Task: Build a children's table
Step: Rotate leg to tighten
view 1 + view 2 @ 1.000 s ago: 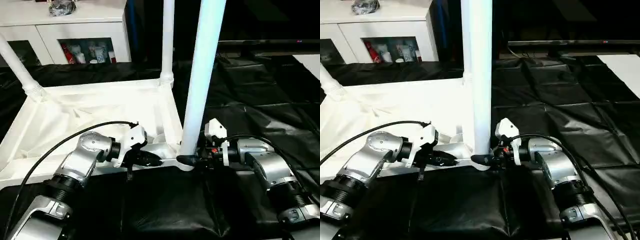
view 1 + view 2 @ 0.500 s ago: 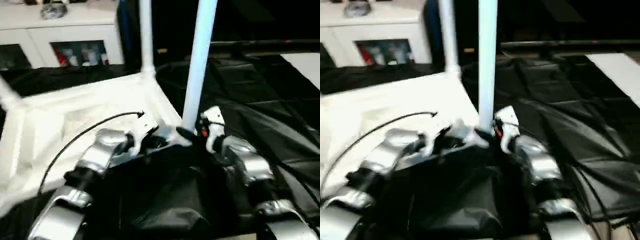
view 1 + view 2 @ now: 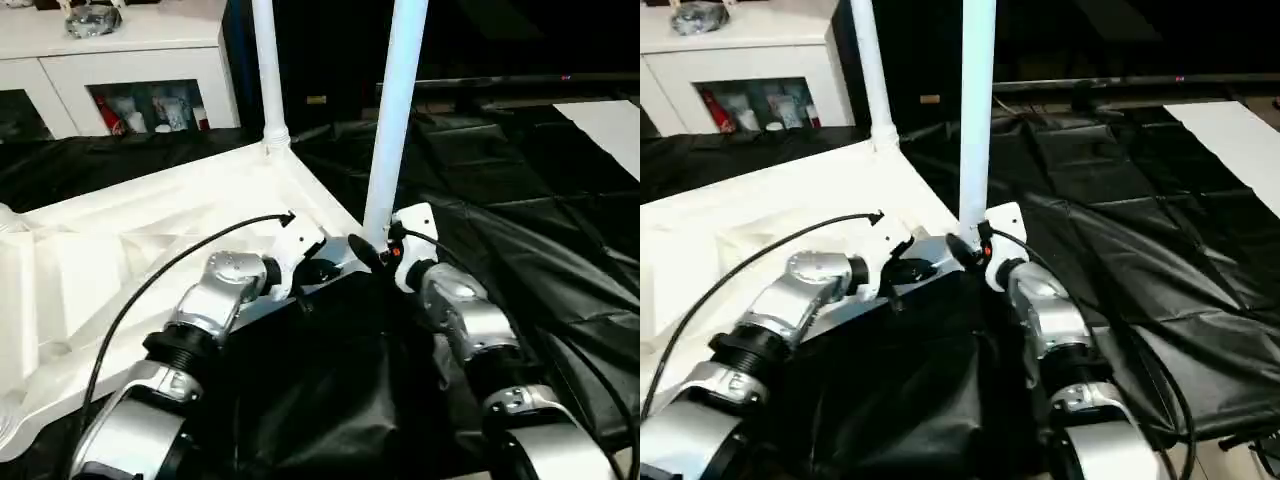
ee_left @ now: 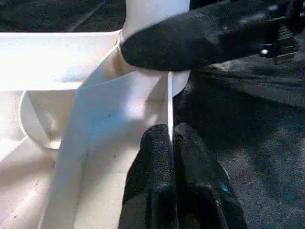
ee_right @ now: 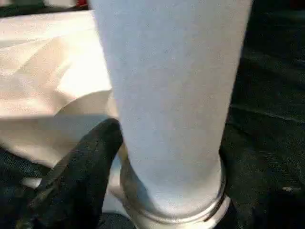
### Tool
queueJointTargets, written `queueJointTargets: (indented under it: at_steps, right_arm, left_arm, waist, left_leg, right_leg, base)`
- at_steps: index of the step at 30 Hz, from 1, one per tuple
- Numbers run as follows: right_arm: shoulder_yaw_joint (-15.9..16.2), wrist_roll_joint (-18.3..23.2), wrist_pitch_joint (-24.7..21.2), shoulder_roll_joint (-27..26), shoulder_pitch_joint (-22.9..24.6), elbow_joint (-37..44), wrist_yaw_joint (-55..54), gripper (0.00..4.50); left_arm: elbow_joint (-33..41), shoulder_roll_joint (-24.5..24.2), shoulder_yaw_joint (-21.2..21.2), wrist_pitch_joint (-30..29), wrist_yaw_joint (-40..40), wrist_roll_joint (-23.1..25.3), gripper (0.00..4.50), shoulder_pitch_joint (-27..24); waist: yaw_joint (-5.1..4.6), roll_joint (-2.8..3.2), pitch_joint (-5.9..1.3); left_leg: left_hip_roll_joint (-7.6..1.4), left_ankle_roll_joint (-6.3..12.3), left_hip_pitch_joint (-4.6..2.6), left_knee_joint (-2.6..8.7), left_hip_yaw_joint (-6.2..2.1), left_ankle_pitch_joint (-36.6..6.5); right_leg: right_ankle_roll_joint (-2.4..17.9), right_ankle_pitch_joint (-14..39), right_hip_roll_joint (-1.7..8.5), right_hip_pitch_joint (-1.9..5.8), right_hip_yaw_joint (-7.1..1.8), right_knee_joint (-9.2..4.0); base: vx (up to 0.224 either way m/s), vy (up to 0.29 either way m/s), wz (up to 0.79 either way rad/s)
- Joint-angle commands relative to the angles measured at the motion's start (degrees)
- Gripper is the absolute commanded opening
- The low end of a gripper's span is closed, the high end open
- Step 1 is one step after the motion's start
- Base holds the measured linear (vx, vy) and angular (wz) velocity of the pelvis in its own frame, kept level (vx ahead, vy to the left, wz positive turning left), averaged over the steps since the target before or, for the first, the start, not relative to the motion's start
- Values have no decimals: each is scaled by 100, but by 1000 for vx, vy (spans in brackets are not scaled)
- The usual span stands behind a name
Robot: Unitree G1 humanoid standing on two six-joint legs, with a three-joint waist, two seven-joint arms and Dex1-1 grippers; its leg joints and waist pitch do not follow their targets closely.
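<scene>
The white tabletop (image 3: 150, 240) lies underside up on black sheeting, its ribs showing. Two white legs stand upright in its corner sockets, a far leg (image 3: 265, 70) and a near leg (image 3: 395, 110). A third socket (image 3: 5, 215) shows at the left edge. My left gripper (image 3: 322, 272) is shut on the tabletop's thin rim (image 4: 169, 95), right beside the near leg's socket. My right gripper (image 3: 370, 250) is partly open at the base of the near leg (image 5: 171, 95), with one black finger (image 5: 81, 167) against its side. Both grippers sit within a few centimetres of each other at that corner.
A white cabinet (image 3: 130, 60) with glass doors stands at the back left. Crumpled black sheeting (image 3: 520, 200) covers the work table to the right and front. A pale patch of table surface lies at far right. A black cable (image 3: 170, 270) arcs over my left forearm.
The near corner with its leg has swung away from me and the tabletop has turned, its far leg now further left. My left gripper kept its hold and both arms reach further forward.
</scene>
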State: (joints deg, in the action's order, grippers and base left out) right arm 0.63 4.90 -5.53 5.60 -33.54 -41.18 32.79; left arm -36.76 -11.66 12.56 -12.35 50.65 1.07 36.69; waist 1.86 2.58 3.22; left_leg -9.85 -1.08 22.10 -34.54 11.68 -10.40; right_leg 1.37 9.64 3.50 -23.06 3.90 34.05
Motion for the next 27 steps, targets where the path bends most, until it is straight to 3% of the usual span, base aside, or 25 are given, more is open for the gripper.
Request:
queueJointTargets:
  at_steps: [1,3,7,11,16,18,25,26,27]
  right_arm:
    - [700,49,-42,-152,66,94,894,373]
    - [758,26,10,-21,84,139,1103,373]
    - [761,101,19,363,148,358,1782,373]
    - [776,197,21,846,309,694,2572,373]
    - [814,420,-124,1252,553,1094,3294,373]
    - [826,480,-236,1381,635,1242,3537,373]
    - [878,620,-456,1493,717,1452,3806,358]
    - [890,631,-491,1490,728,1480,3820,331]
    - [890,631,-491,1490,728,1480,3820,331]
  left_arm:
    - [454,88,170,333,397,-244,0,48]
    - [526,40,163,400,553,-299,0,-5]
    - [860,-151,185,373,1118,-486,0,-199]
    - [1116,-435,284,398,1572,-546,0,-404]
    - [1452,-715,327,292,2082,-700,0,-619]
    - [1601,-851,343,223,2297,-764,0,-705]
    - [1760,-1071,393,142,2576,-826,0,-825]
    - [1777,-1085,404,123,2595,-822,0,-837]
    - [1777,-1085,404,123,2595,-822,0,-837]
  waist:
    - [49,-56,-441]
    - [61,-56,-434]
    - [110,-42,-418]
    - [203,-36,-395]
    - [278,-45,-395]
    - [321,-38,-399]
    - [325,-23,-395]
    - [328,-27,-401]
    - [324,-27,-400]
  left_leg:
    - [-363,484,-83,372,-210,-817]
    - [-366,540,-85,360,-192,-784]
    - [-400,475,-110,372,-183,-947]
    - [-413,378,-162,386,-173,-1188]
    - [-420,335,-145,402,-190,-1190]
    - [-430,329,-171,406,-184,-1174]
    - [-412,239,-162,411,-192,-1224]
    - [-414,238,-157,411,-194,-1193]
    - [-414,239,-151,412,-197,-1191]
  right_leg:
    - [1378,889,551,316,-284,-340]
    - [1423,853,542,309,-280,-342]
    - [1388,1124,533,287,-280,-356]
    - [1306,1482,527,237,-294,-399]
    - [1172,1678,539,250,-299,-405]
    - [1165,1657,525,222,-304,-406]
    - [1166,1718,526,224,-300,-416]
    - [1161,1679,526,229,-300,-407]
    - [1165,1674,529,233,-298,-406]
  base:
    - [0,0,0]
    - [0,0,0]
    - [0,0,0]
    - [0,0,0]
    - [0,0,0]
    - [0,0,0]
    - [0,0,0]
    - [0,0,0]
    - [0,0,0]
